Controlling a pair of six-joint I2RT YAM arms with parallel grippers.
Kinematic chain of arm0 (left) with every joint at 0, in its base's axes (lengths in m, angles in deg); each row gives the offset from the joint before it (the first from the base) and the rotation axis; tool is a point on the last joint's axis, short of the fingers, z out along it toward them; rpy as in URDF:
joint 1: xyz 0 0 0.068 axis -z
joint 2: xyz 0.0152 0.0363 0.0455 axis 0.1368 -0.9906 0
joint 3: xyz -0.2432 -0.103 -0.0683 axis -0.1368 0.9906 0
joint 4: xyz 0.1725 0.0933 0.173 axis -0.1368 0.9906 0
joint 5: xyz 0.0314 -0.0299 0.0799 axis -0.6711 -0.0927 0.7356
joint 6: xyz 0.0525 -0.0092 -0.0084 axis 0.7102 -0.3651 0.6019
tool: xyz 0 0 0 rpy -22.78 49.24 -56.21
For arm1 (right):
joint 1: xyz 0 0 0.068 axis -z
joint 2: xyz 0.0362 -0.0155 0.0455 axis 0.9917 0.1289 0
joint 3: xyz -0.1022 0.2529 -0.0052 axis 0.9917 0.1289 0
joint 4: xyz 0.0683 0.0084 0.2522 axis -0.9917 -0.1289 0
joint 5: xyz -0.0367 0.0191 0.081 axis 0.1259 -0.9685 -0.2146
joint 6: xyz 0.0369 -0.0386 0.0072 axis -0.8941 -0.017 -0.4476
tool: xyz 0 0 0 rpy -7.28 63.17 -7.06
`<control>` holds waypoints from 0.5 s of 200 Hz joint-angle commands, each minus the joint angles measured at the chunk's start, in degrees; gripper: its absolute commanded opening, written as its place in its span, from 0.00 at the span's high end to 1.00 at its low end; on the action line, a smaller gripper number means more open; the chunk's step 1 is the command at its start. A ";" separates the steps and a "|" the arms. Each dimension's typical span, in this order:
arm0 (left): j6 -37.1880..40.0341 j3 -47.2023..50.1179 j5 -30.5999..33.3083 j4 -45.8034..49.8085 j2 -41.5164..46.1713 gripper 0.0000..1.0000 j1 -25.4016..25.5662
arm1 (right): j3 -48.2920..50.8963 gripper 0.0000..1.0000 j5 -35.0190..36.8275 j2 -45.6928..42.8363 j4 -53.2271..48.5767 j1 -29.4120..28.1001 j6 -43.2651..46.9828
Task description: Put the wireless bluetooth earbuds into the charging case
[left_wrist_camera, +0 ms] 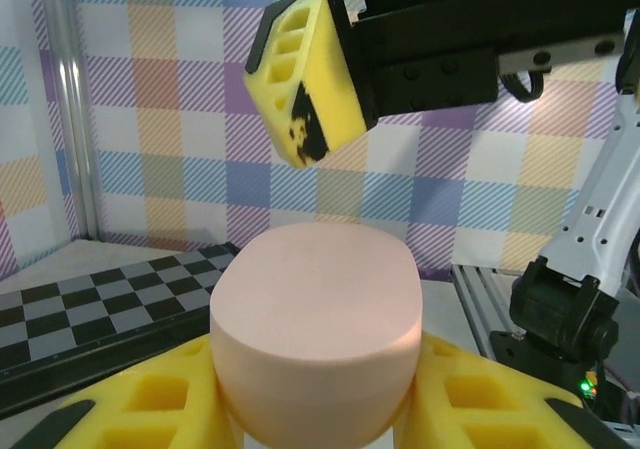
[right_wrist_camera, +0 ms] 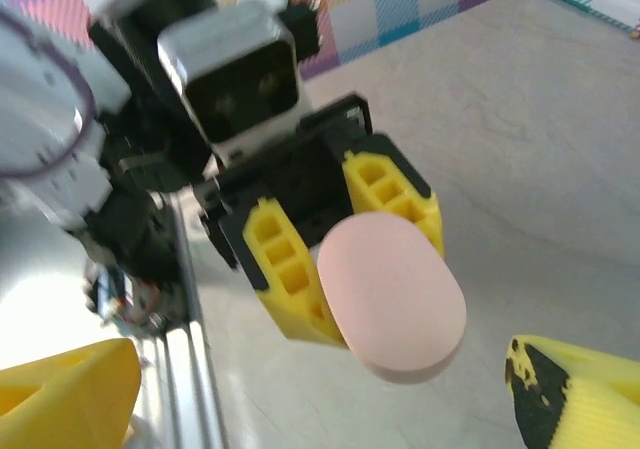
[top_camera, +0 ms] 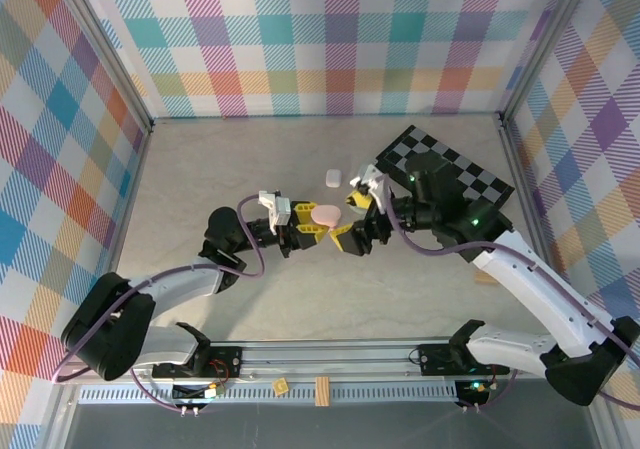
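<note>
A pink pebble-shaped charging case (top_camera: 325, 214) with its lid down is held above the table, clamped between the yellow fingers (right_wrist_camera: 290, 269) of my left gripper (top_camera: 318, 227). In the left wrist view the case (left_wrist_camera: 315, 319) sits between both fingers at the bottom of the frame. My right gripper (top_camera: 350, 219) stands open just right of the case, touching nothing. One of its yellow fingertips (left_wrist_camera: 305, 79) hangs above the case. In the right wrist view the case (right_wrist_camera: 392, 299) lies ahead of my wide-apart right gripper (right_wrist_camera: 320, 379). The earbuds are out of view.
A small white rounded item (top_camera: 333, 178) lies on the table just behind the grippers. A black checkerboard mat (top_camera: 450, 174) covers the back right. Plaid walls enclose the beige table (top_camera: 200, 169); a metal rail (top_camera: 330, 364) runs along the near edge.
</note>
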 commanded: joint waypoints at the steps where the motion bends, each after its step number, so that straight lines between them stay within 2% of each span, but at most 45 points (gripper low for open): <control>1: 1.14 1.18 -2.15 2.32 2.57 0.65 0.03 | -2.43 0.07 7.11 2.29 -4.23 -0.51 11.60; 52: 2.57 1.10 -1.96 5.14 4.45 0.65 0.11 | -4.05 0.09 10.09 6.44 -0.81 -0.78 8.31; 100: 3.66 1.27 -1.90 5.68 4.49 0.65 0.24 | -4.61 0.10 19.04 6.29 3.49 -0.77 3.58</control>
